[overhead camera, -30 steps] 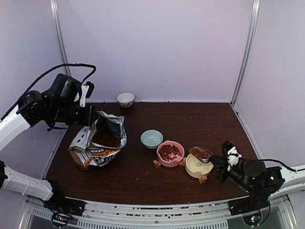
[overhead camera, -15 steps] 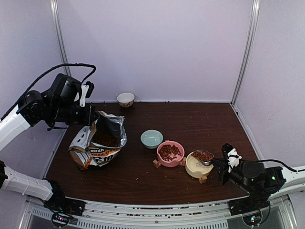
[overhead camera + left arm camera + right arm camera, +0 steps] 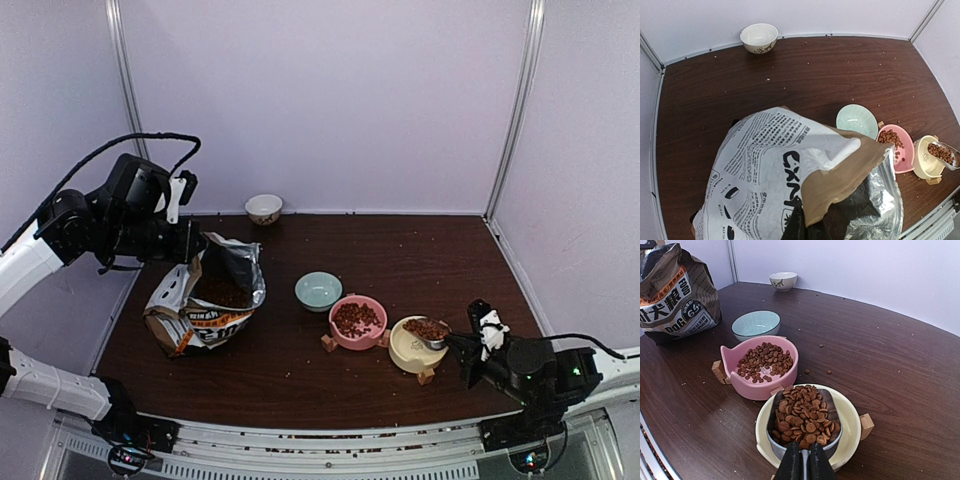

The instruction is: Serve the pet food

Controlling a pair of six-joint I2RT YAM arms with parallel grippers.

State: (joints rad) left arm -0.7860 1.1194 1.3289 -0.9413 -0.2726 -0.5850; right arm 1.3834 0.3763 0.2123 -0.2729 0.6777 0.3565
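Right gripper (image 3: 804, 461) grasping full scoop (image 3: 829, 399) over yellow bowl (image 3: 852, 427); left gripper (image 3: 192, 245) pinching bag (image 3: 205, 315). Next, likely: tip scoop, dump pet food (image 3: 802, 415).

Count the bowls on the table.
4: white bowl by the back wall, teal bowl mid-table, pink bowl right of it, yellow bowl farthest right. None seem hidden.
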